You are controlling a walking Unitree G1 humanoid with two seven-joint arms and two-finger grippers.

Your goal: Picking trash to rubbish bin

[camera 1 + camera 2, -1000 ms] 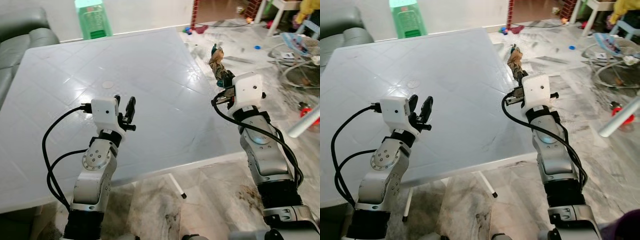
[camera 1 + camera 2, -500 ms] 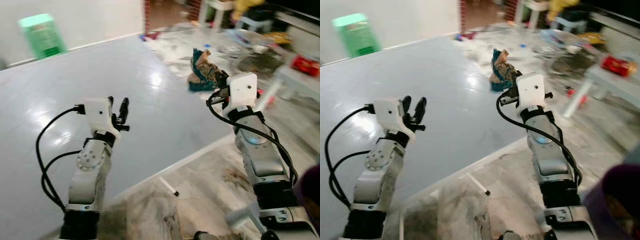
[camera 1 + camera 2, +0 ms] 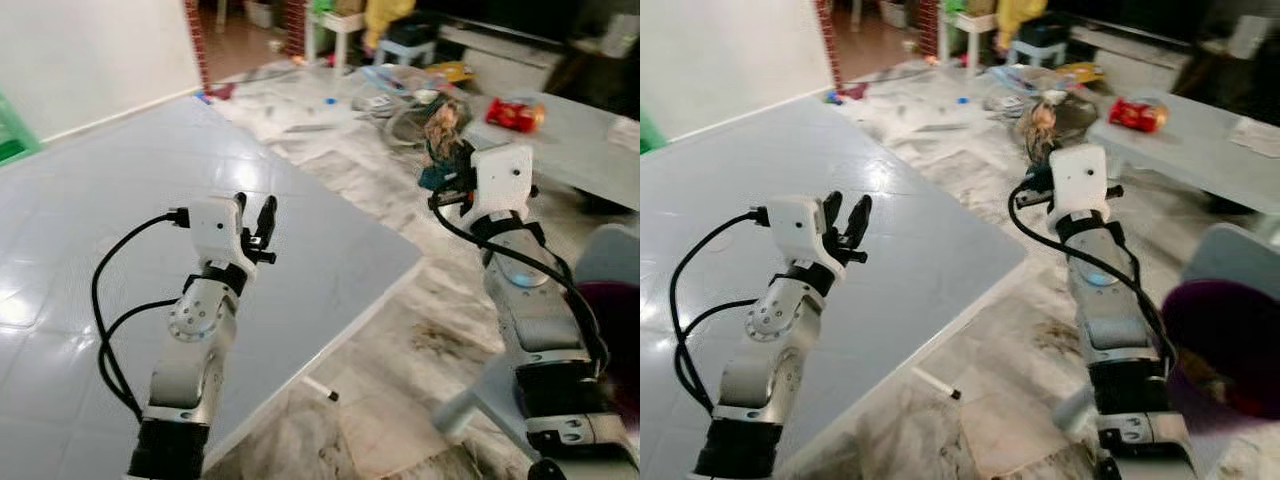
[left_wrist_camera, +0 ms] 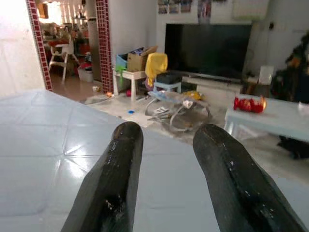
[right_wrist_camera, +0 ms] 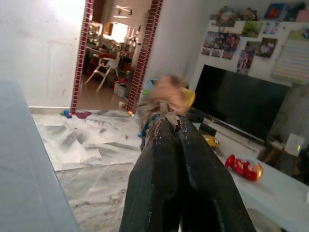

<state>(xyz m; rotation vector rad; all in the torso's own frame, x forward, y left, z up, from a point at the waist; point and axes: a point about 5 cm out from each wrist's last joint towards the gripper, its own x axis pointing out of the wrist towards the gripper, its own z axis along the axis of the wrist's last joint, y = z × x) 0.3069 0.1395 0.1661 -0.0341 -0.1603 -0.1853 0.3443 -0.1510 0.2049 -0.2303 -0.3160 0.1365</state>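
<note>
Crumpled brown-and-blue wrapper (image 3: 443, 128), pinched in my right gripper (image 3: 447, 172) and held high off the table (image 3: 120, 200) for carrying binward; left gripper (image 3: 254, 217), fingers apart and empty, hovers above the tabletop.

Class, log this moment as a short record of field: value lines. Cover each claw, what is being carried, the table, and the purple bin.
left claw: open, empty, raised over the white table
right claw: shut on the crumpled wrapper, held up past the table's edge, above the marble floor
crumpled wrapper: brown and blue, blurred, details unclear
purple bin: low beside the right arm
task state: trash not yet in the bin
</note>
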